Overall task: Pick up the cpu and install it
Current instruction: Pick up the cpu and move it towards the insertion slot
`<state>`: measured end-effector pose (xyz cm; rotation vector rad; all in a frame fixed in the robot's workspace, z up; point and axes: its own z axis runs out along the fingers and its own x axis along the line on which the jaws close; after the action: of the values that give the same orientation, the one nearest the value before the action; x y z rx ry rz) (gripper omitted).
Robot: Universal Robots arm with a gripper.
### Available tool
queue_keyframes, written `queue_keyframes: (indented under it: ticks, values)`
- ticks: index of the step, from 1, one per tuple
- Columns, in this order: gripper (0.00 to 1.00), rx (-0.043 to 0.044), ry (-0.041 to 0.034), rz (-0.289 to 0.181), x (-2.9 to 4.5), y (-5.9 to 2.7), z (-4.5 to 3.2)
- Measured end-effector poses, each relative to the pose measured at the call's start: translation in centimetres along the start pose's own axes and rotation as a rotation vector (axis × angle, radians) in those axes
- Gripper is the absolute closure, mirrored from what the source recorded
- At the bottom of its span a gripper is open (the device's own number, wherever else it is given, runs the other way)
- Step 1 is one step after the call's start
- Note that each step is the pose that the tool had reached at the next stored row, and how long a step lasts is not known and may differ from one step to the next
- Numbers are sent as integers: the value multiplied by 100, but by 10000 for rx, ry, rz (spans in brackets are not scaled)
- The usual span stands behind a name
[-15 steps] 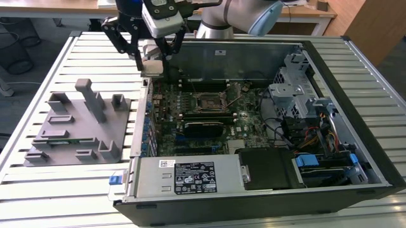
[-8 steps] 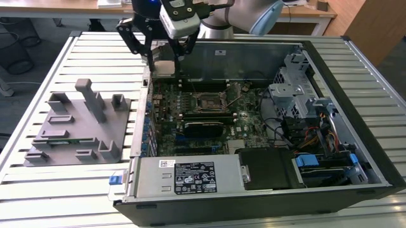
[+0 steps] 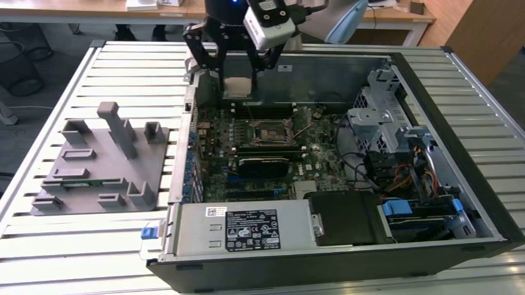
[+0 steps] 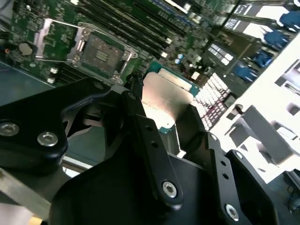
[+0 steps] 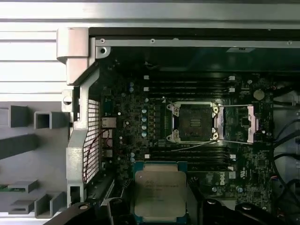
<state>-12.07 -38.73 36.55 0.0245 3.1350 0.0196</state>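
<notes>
Silver-topped cpu (image 5: 160, 190) sits pinched in the hand (image 3: 237, 78), held over the open case (image 3: 328, 267), apart from the socket (image 5: 193, 123). Pickup looks done; the socket lies open and empty, so seating it is not yet done.

An open computer case (image 3: 328, 265) lies on its side on a slatted pale surface (image 3: 74, 252), its green motherboard (image 3: 215, 169) facing up. Along the case's near edge sits a silver power supply (image 3: 205, 228), and just beside it, toward the exterior view's right, a black drive box (image 3: 348, 218). Further right are blue tabs (image 3: 398, 208) and coloured cables (image 3: 395, 179). At the exterior view's left, apart from the case, rests a grey plastic tray (image 3: 86, 163) with upright posts. The tallest post (image 3: 115, 126) stands near its far end. In the first wrist view, black memory slots (image 5: 187, 84) run in parallel rows across the board. Beyond the surface stand a wooden desk (image 3: 98, 11) and a wire bin (image 3: 21, 61).
</notes>
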Motion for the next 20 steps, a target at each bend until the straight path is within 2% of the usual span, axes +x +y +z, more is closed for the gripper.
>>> queue_keyframes:
  ticks: [8,20]
  values:
    - [47,0,1,0,-261,109,19]
    - [47,0,0,0,-513,151,38]
